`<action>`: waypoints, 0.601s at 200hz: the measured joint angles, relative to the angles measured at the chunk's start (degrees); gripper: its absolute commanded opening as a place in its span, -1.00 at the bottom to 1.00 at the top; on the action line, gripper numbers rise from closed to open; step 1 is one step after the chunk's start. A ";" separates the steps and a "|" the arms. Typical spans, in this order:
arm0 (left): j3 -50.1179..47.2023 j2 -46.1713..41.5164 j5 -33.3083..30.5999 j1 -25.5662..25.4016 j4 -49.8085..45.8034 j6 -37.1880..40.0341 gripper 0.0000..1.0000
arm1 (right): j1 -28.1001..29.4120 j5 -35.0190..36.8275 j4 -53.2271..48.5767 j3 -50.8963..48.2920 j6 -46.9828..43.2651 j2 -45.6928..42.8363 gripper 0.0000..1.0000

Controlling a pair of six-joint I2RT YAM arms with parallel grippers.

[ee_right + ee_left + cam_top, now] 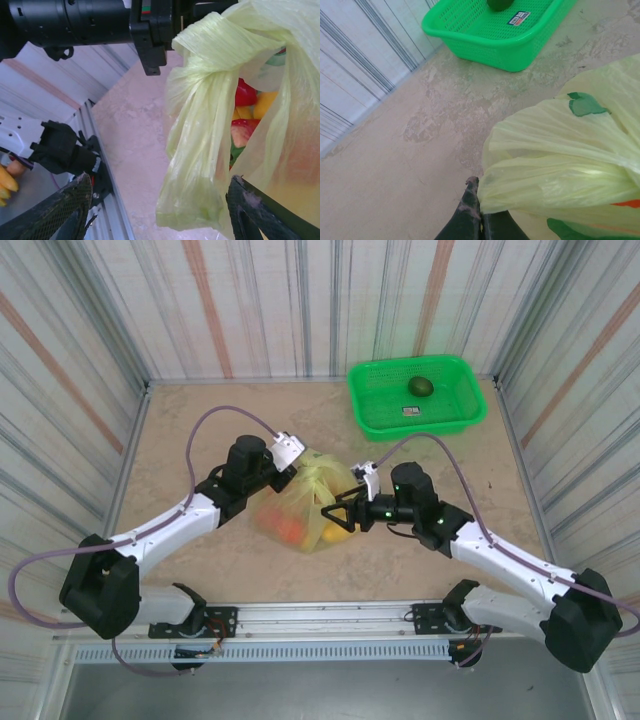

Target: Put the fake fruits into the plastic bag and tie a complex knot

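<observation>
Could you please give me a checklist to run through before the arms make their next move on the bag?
1. Left gripper holding the plastic bag: ok, shut on its film.
2. Right gripper free: ok, open around hanging film.
3. All fake fruits bagged: not ok, a dark green fruit lies in the green basket.
4. Knot tied: cannot tell, the bunched film looks loose.
5. Bagged fruits contained: ok.
</observation>
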 measured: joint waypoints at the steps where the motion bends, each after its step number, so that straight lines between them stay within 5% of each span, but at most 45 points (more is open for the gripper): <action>1: 0.00 0.00 0.00 0.00 0.00 0.00 -1.00 | 0.04 0.17 0.00 0.00 0.00 0.09 0.42; 35: 0.00 0.00 0.00 0.00 0.00 -0.02 -1.00 | 0.02 4.55 -0.39 0.07 -0.04 1.95 0.27; 68: 0.00 0.00 0.00 0.00 0.00 -0.02 -1.00 | 0.02 5.51 -0.68 1.90 0.28 4.55 -0.08; 104: 0.00 0.00 -0.02 0.00 0.00 -0.07 -1.00 | 0.42 4.68 -0.66 4.00 0.85 7.08 -0.83; 120: 0.00 0.00 -0.04 0.02 0.02 -0.31 -1.00 | 0.50 4.68 -1.14 4.09 1.01 7.15 -1.00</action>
